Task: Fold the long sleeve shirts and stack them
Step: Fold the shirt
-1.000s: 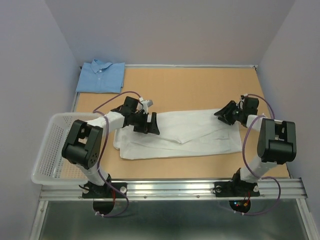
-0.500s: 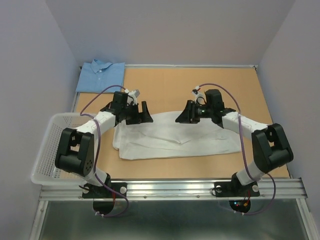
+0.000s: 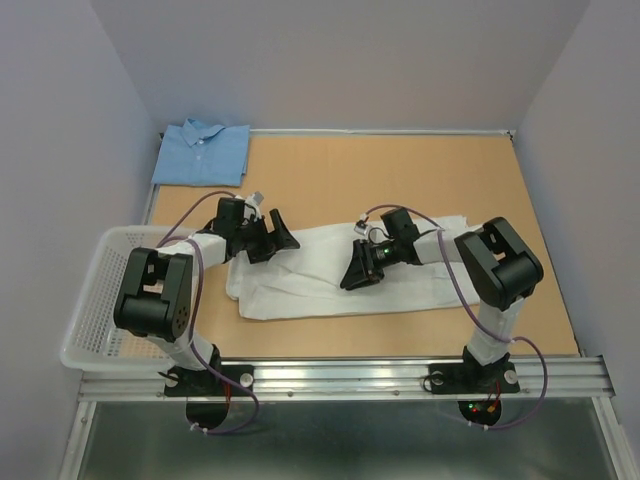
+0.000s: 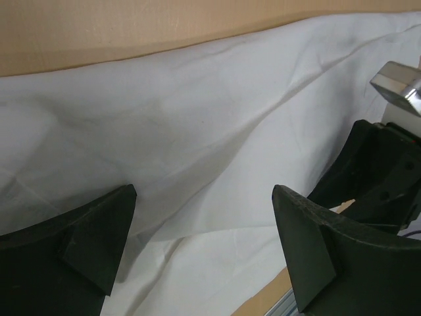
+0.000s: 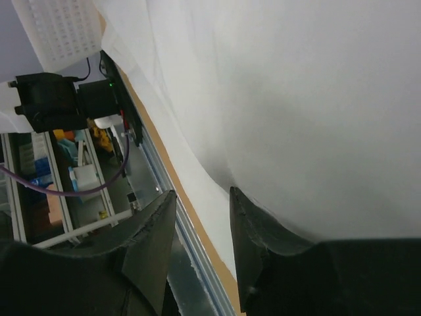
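- The white shirt [image 3: 400, 262] lies spread in a long, flat band across the middle of the table [image 3: 400, 170], its length running left to right. Soft creases and an overlapped layer show near its centre.
- The light blue shirt [image 3: 203, 152] sits folded into a neat rectangle at the far left corner of the table, collar up and well apart from the white one.
- The right gripper [image 3: 357, 274] is low over the middle of the white shirt, pointing toward the near left. In the right wrist view its two fingers [image 5: 148, 250] stand partly apart with a narrow gap. No cloth is seen pinched between them, and white fabric fills the view just beyond the tips.
- The left gripper [image 3: 275, 238] is at the far left end of the white shirt, its claw spread wide. The left wrist view shows both fingers [image 4: 92, 227] far apart and holding nothing, with rumpled white cloth under and between them.
- The right gripper's dark body shows at the right edge of the left wrist view, so the two grippers are near each other over the same garment.
- A white mesh basket [image 3: 95, 300] sits at the left edge of the table, beside the left arm's elbow.
- A metal rail [image 3: 340, 378] along the near edge carries both arm bases.
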`<state>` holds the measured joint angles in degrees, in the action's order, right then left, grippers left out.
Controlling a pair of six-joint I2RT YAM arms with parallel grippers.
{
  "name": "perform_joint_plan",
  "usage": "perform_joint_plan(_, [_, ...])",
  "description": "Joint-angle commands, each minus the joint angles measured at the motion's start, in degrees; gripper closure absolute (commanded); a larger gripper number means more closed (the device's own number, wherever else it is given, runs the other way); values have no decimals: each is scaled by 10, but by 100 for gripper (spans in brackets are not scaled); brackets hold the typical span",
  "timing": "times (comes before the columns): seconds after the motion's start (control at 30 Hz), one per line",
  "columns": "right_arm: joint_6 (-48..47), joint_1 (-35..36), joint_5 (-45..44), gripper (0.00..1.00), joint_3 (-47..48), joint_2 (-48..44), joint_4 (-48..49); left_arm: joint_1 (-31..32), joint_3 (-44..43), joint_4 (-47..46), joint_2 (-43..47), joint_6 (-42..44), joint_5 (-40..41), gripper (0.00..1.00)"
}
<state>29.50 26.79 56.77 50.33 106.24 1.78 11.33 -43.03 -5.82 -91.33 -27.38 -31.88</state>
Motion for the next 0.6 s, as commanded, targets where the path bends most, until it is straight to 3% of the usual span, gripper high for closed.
perform_joint_plan(0.0, [-30,-8,20,56,-36,-1,8,-13,27,11,10,-7,29,1])
perform_joint_plan(0.17, [-57,-50,-8,56,-63,-17,-12,-13,-13,18,-9,7,29,1])
perform_joint_plan(0.33, [-91,-54,-42,56,-53,-37,-68,-10,-107,30,-97,31,19,1])
perform_joint_plan(0.47, [-109,-55,-131,55,-3,-121,-130,5,-237,44,-162,74,37,1])
perform_joint_plan(0.57, [-131,-56,-294,52,48,-175,-197,25,-348,57,-217,118,65,1])
